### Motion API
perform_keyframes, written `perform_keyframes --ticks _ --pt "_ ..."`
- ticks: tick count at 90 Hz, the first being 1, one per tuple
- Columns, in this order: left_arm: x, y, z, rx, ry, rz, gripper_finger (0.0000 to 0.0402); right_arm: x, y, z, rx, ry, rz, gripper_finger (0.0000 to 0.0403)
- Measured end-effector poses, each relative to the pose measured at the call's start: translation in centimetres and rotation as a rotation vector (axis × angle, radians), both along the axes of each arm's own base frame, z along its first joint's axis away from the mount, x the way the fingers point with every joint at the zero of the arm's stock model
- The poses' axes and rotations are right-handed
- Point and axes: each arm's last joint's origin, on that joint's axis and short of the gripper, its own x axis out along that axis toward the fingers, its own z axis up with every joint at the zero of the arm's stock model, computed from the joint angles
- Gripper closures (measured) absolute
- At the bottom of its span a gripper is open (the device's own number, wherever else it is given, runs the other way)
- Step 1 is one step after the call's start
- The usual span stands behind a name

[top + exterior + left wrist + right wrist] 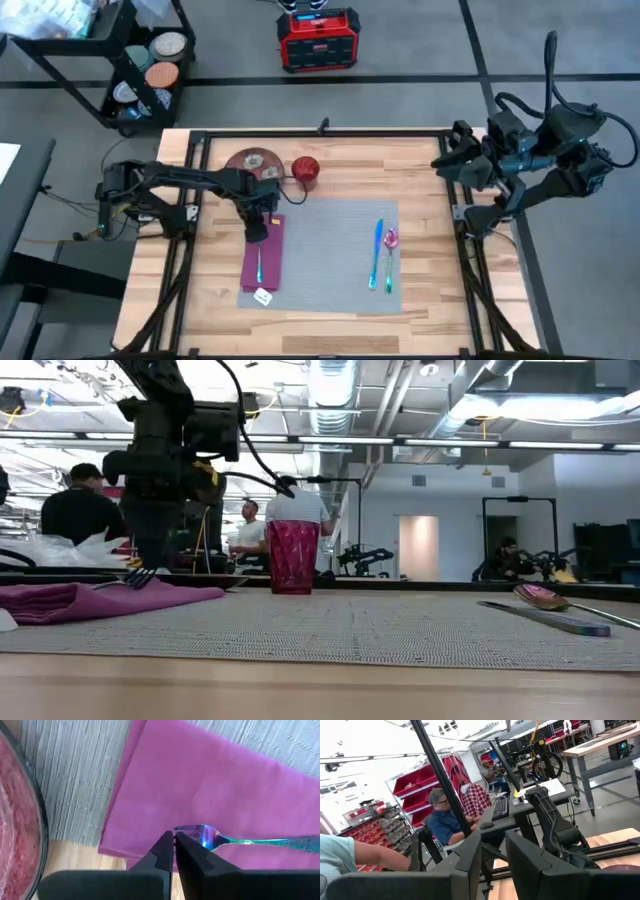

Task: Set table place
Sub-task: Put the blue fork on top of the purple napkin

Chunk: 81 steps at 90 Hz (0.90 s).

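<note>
Presently on the table (320, 330), a light plank top in a black frame: the place (330, 255), a large grey woven mat, lying flat near the middle.

Item, magenta napkin (264, 255): laid lengthwise along the mat's left edge, partly overhanging onto the wood. On it rests an iridescent fork (259, 262), tines toward the far side of the table.

Item, knife (377, 252) and spoon (389, 255) (both with the same rainbow sheen): side by side on the mat's right part, spoon outermost.

Item, red faceted tumbler (305, 172): upright on bare wood just beyond the mat's far edge. Beside it, to the left, a round reddish plate (252, 162).

Item, small white tag (263, 296): at the mat's near left corner.

Left gripper (174, 840): over the far end of the napkin, fingers pressed nearly together with only a thin slit between them, tips just at the fork's tines; nothing is pinched.

Right gripper (492, 851): held off the table's right side, raised, looking into the room; fingers apart, holding nothing.
</note>
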Motion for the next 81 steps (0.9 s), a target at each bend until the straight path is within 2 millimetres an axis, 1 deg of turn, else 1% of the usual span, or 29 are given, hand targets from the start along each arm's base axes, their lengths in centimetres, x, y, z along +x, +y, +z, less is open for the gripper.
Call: perform_keyframes --ticks 11,36,47,68,81 --pt "0.4 0.1 -0.2 0.003 -0.019 0.002 0.0402 0.0 0.0 0.0 0.000 -0.002 0.000 0.0327" --pt "0.4 0.1 -0.3 0.011 -0.011 0.006 0.0402 0.0 0.0 0.0 -0.005 0.000 -0.001 0.0327" --pt "0.5 0.3 -0.3 0.038 -0.017 0.001 0.0402 0.0 0.0 0.0 -0.046 -0.005 -0.003 0.0327" --pt "1.4 0.5 1.0 0.083 -0.065 -0.026 0.0402 0.0 0.1 -0.2 -0.061 0.012 0.017 0.0327" --pt "1.4 0.5 1.2 0.076 -0.049 0.002 0.0394 0.0 0.1 -0.5 -0.066 0.037 0.024 0.0326"
